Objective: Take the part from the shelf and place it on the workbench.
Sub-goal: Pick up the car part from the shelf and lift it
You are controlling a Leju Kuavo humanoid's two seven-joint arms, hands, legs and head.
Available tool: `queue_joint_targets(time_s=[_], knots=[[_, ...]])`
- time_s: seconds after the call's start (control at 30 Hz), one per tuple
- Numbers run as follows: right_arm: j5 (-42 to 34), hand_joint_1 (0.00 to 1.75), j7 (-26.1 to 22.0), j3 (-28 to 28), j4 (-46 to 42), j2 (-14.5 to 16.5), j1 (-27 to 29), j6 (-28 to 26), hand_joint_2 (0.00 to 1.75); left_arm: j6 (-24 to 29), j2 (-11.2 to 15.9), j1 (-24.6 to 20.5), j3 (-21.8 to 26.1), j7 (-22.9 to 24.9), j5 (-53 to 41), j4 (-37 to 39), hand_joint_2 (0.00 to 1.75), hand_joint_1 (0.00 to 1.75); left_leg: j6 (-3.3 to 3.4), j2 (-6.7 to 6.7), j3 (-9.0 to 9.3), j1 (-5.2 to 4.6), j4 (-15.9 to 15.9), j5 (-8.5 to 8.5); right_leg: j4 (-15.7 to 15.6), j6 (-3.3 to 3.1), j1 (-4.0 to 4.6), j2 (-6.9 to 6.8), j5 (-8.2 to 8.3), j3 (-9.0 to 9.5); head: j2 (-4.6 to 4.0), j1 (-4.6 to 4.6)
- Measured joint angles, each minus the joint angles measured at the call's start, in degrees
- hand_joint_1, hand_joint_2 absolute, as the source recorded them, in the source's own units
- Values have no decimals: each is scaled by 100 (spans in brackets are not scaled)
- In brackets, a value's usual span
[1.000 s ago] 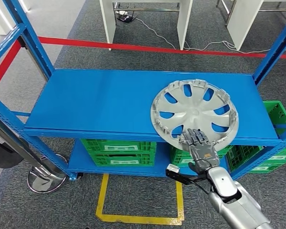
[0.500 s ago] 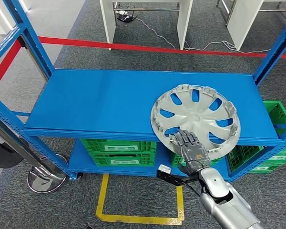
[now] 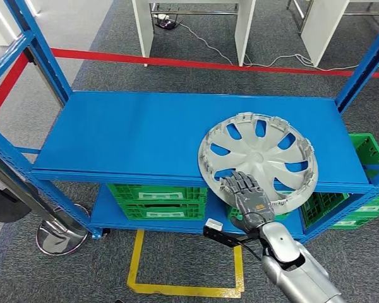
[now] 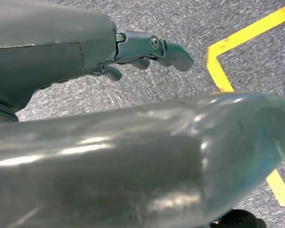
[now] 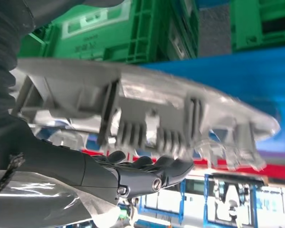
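The part is a silver hubcap [image 3: 264, 148] lying on the right half of the blue top shelf [image 3: 130, 136], its near rim hanging over the shelf's front edge. My right hand [image 3: 247, 196] grips that near rim, fingers spread over the top face. In the right wrist view the ribbed rim of the hubcap [image 5: 152, 104] lies against the dark fingers [image 5: 152, 173]. My left hand [image 4: 134, 47] hangs over grey carpet, its fingers loosely extended and holding nothing.
Green crates [image 3: 156, 199] fill the lower shelf, and another crate [image 3: 369, 151] stands at the right. Blue uprights [image 3: 44, 60] frame the rack. A yellow floor marking [image 3: 185, 289] lies in front, with red tape [image 3: 178, 63] and white bench legs [image 3: 244, 28] behind.
My right hand has slid left along the shelf's front edge, and the hubcap has shifted slightly left and nearer with it, turning a little.
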Motion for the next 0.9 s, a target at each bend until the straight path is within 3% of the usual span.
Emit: queue_joint_targets(time_s=[0.07, 0.1, 0.2, 0.23, 0.27, 0.9], knots=[[38, 7, 2, 19, -40, 3, -4, -64, 175, 0, -1, -9, 0, -43, 15, 20, 0, 0, 0, 0, 0, 0, 0, 0, 0, 0, 0, 0, 0, 0, 0, 0], [69, 24, 9, 29, -54, 4, -8, -97, 175, 0, -1, -14, 0, -55, 16, 30, 0, 0, 0, 0, 0, 0, 0, 0, 0, 0, 0, -1, 0, 0, 0, 0], [189, 138, 60, 52, -78, 4, -15, -215, 175, 0, -1, -26, 1, -72, 16, 60, 0, 0, 0, 0, 0, 0, 0, 0, 0, 0, 0, 0, 0, 0, 0, 0], [231, 164, 78, 56, -84, 4, -17, -265, 175, 0, -1, -28, 2, -77, 16, 71, 0, 0, 0, 0, 0, 0, 0, 0, 0, 0, 0, 0, 0, 0, 0, 0], [276, 172, 93, 59, -92, 4, -19, -313, 175, 0, -1, -28, 2, -81, 17, 81, 0, 0, 0, 0, 0, 0, 0, 0, 0, 0, 0, 0, 0, 0, 0, 0], [576, 175, 143, -43, -158, -53, -60, -549, 175, 0, -52, -22, 163, -215, -36, 231, 0, 0, 0, 0, 0, 0, 0, 0, 0, 0, -1, -1, 0, -1, 0, -1]])
